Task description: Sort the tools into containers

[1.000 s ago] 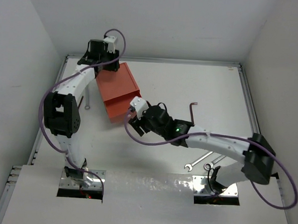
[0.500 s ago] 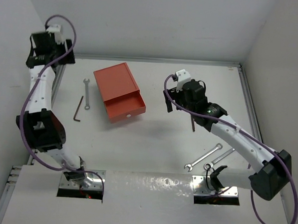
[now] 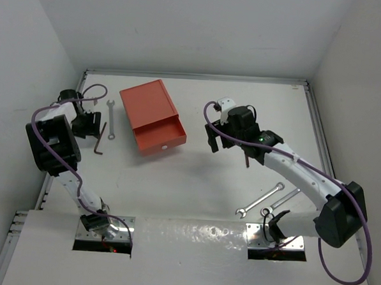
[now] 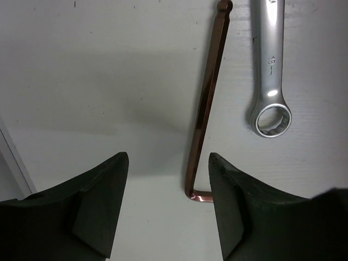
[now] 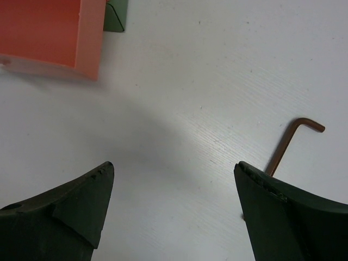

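Hovering with left hand (image 4: 167, 159) spread and empty over the brown hex key (image 4: 209, 98), centre frame, wrench (image 4: 269, 70) just right. Nudge rightward a touch, drop straight, pinch the long shaft only.

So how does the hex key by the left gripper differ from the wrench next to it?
The hex key is thin, reddish-brown and bent into an L; the wrench is broader, silver and straight, ending in a ring. Both lie flat on the table, roughly parallel, not touching.
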You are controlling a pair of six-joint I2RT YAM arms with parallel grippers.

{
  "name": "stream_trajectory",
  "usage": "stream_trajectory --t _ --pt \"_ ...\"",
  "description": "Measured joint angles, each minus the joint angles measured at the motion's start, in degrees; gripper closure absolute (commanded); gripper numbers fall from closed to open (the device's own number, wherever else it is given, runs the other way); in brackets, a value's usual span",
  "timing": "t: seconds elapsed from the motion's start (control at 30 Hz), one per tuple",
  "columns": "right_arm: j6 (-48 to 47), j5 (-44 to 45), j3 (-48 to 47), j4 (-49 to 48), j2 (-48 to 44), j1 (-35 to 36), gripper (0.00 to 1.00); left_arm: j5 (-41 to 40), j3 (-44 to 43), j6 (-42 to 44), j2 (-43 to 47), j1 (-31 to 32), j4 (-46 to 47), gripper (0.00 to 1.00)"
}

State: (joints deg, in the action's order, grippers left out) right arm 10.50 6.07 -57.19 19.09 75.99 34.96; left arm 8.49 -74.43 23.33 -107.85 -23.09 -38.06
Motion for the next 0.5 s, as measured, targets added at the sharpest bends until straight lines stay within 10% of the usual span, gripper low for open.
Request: stream_trajectory --t 0.37,0.5 --pt "0.48 0.17 2.01 0.31 -0.02 0.00 0.13 -3.39 5.95 3.21 -0.26 2.36 7.32 0.51" --pt "0.92 0.37 2.36 0.48 -0.02 0.00 0.13 -5.64 7.76 4.09 0.79 4.90 9.92 0.77"
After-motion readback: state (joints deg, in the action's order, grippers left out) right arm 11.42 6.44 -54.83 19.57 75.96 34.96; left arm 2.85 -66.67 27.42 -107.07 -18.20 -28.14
